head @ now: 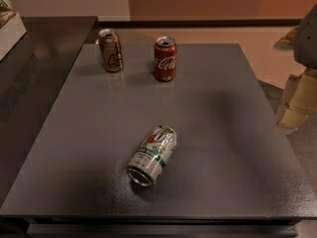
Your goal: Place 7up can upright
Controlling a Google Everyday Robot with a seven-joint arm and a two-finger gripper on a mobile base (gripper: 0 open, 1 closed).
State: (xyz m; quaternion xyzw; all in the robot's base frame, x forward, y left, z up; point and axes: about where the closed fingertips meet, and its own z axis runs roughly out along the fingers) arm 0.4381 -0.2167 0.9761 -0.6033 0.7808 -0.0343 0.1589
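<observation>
Currently I see the 7up can [152,155] lying on its side, front-centre of the grey table [223,133]. Gripper [297,100] sits at the right edge, off the table; I cannot tell its state.

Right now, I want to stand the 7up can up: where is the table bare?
Bare: the right half of the table, and the stretch between the lying 7up can and the two upright cans. Crowded only far left, around the brown-gold can and Coca-Cola can. The tool sits beyond the right edge.
</observation>
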